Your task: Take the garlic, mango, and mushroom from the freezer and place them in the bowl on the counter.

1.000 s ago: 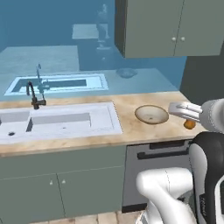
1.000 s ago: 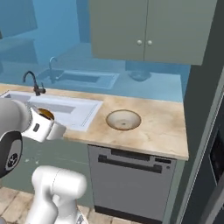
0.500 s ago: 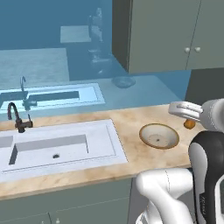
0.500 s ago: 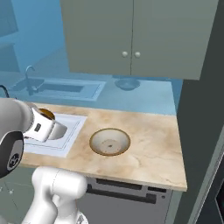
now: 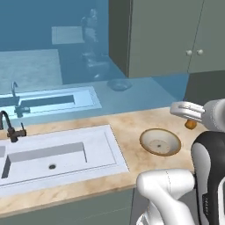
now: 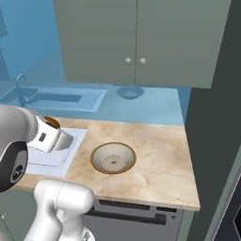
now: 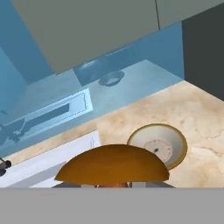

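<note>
Tool [image 5: 190,119] clenched on brown-capped mushroom [image 7: 113,165], held above counter [image 6: 160,155]; bowl [image 7: 158,145] at two o'clock from mushroom in hand view.

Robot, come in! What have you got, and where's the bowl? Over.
Gripper shut on brown-capped mushroom. Tan-rimmed shallow bowl on beige marble counter, nothing in it. No obstacle between gripper and bowl.

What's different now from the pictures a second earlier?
The base has driven closer to the counter, so the whole scene shifted and the bowl looks nearer; that is the camera moving, not the things. The gripper stays shut on a brown-capped item, probably the mushroom. The bowl is unmoved and holds nothing.
</note>
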